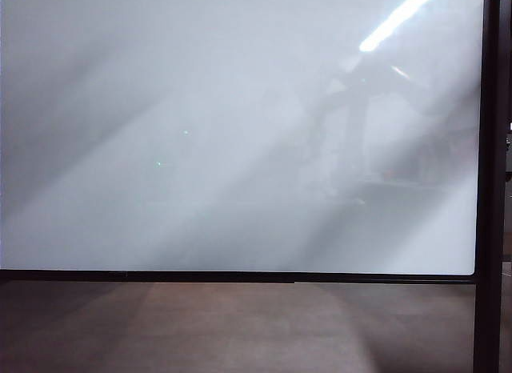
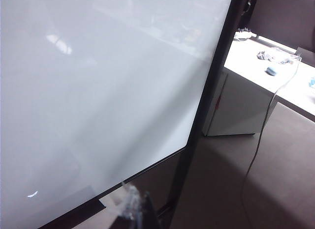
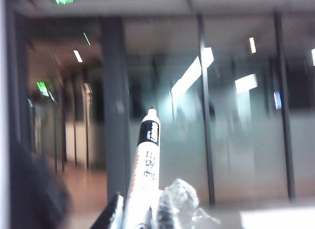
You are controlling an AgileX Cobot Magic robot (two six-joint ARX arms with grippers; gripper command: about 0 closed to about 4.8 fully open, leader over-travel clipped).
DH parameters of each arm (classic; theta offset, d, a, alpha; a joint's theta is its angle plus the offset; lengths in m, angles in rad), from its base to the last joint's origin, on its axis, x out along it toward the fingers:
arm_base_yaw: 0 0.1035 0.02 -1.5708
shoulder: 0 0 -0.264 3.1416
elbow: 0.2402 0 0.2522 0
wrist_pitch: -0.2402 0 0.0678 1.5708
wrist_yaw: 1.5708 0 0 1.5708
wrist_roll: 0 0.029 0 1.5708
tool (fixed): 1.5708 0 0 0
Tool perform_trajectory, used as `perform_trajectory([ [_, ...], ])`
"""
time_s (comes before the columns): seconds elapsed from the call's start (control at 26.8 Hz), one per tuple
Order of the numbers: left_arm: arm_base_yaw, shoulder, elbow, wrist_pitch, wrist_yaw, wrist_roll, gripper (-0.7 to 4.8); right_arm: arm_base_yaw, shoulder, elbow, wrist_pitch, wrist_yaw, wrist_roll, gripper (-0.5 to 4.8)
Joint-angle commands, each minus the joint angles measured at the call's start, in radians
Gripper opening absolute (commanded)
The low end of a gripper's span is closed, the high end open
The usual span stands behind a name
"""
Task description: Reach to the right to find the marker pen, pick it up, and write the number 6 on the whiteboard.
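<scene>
Right hand (image 3: 140, 216) closed narrow on the marker pen (image 3: 145, 170), which stands up between its fingers, away from the whiteboard (image 1: 240, 133). Left hand (image 2: 135, 212) held away from the whiteboard, only a sliver showing; fully shut, empty. Board surface blank, glossy

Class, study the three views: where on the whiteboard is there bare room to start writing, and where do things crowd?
The whiteboard shows no marks: its whole face inside the black frame is free. The right gripper, off the board, is shut on the marker pen. The left gripper is held away from the board. The white table beyond the board carries small items.
</scene>
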Motion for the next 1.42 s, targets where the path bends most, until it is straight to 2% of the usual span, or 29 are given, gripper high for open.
perform_trajectory([
  [0.04, -0.002, -0.005, 0.005, 0.014, 0.002, 0.0, -0.05, 0.037, -0.169, 0.002, -0.119, -0.008, 0.007, 0.44],
  [0.11, -0.002, -0.005, 0.005, 0.026, 0.001, 0.0, -0.05, 0.096, -0.262, 0.002, -0.2, -0.027, 0.006, 0.44],
  [0.26, -0.002, -0.005, 0.005, 0.038, 0.001, 0.0, -0.05, 0.343, -0.394, 0.003, -0.38, -0.021, -0.063, 0.43],
  [0.34, -0.002, -0.012, 0.005, 0.055, 0.001, 0.0, -0.05, 0.462, -0.404, 0.004, -0.418, -0.014, -0.086, 0.43],
  [0.48, -0.002, -0.023, 0.006, 0.07, -0.001, 0.002, -0.05, 0.608, -0.402, 0.004, -0.478, 0.052, -0.1, 0.4],
  [0.56, -0.002, -0.031, 0.006, 0.069, -0.027, 0.019, -0.05, 0.672, -0.402, 0.004, -0.51, 0.083, -0.146, 0.4],
  [0.67, -0.003, -0.053, 0.006, 0.064, -0.129, 0.088, -0.05, 0.77, -0.402, 0.004, -0.554, 0.14, -0.209, 0.4],
  [0.78, -0.003, -0.061, 0.008, 0.064, -0.171, 0.134, -0.05, 0.84, -0.401, 0.004, -0.583, 0.182, -0.246, 0.4],
  [0.97, -0.001, -0.076, 0.008, 0.059, -0.172, 0.135, -0.05, 0.926, -0.364, 0.005, -0.58, 0.229, -0.265, 0.4],
  [1.04, -0.002, -0.079, 0.008, 0.059, -0.16, 0.135, -0.05, 0.943, -0.344, 0.011, -0.587, 0.239, -0.266, 0.39],
  [1.16, -0.002, -0.079, 0.008, 0.058, -0.13, 0.135, -0.05, 0.977, -0.324, 0.036, -0.646, 0.349, -0.273, 0.39],
  [1.27, -0.002, -0.084, 0.008, 0.056, -0.131, 0.135, -0.05, 1.015, -0.32, 0.054, -0.712, 0.414, -0.328, 0.4],
  [1.42, -0.002, -0.084, 0.008, 0.057, -0.131, 0.135, -0.05, 1.025, -0.304, 0.053, -0.722, 0.445, -0.342, 0.4],
])
